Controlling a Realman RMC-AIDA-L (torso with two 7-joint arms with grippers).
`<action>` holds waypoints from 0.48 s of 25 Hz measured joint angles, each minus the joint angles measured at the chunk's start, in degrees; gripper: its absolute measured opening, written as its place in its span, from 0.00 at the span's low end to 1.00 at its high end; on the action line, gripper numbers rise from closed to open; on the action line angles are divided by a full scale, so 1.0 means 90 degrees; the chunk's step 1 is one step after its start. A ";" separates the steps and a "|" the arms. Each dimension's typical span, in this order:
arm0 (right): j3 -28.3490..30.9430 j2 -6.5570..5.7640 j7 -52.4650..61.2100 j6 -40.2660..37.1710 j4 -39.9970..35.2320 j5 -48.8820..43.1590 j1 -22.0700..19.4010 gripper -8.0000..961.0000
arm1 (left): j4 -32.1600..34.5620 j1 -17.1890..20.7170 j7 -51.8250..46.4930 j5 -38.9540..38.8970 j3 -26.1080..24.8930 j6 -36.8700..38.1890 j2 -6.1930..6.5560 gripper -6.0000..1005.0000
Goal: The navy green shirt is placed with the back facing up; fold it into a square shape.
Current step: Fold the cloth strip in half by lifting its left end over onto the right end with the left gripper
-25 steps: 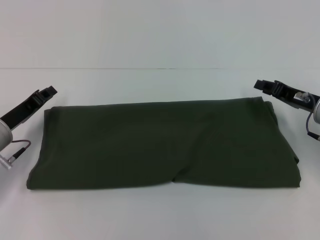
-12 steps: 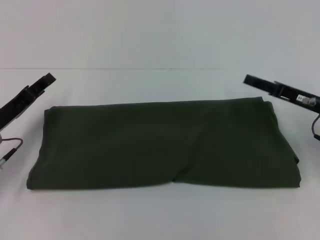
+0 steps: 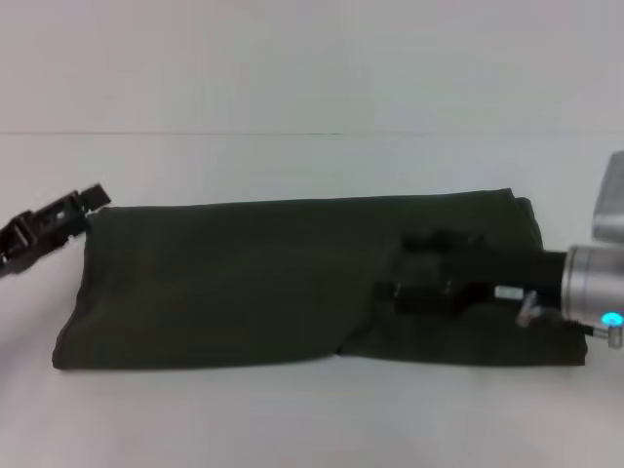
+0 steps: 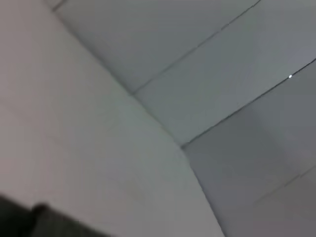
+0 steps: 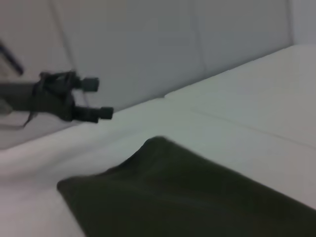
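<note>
The navy green shirt (image 3: pixel 292 283) lies folded into a long band, not yet square, as the right gripper (image 3: pixel 429 268), grip unclear, hovers above it and the left gripper (image 3: pixel 88 200) waits open-fingered at its far corner.

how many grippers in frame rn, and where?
2. The left gripper sits at the far left corner of the navy green shirt. The right gripper reaches in over the shirt's right half.

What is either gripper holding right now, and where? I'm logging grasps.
Nothing visibly: the left gripper is open beside the navy green shirt; the right gripper is over it, grip unclear.
</note>
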 joint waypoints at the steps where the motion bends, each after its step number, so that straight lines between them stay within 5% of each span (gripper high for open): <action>1: -0.0163 0.0027 -0.0177 0.0033 -0.0004 0.0000 -0.0010 0.96 | 0.0034 0.0047 -0.0276 0.0006 0.0190 0.0066 0.0053 0.84; 7: -0.0900 0.0060 -0.0427 0.0322 0.0025 0.0010 0.0007 0.96 | 0.0527 0.0164 -0.1478 0.0275 0.0770 0.0425 0.0152 0.86; 12: -0.0940 0.0061 -0.0449 0.0321 -0.0005 0.0015 -0.0010 0.96 | 0.0814 -0.0092 -0.2669 0.1234 0.0768 0.0361 0.0410 0.86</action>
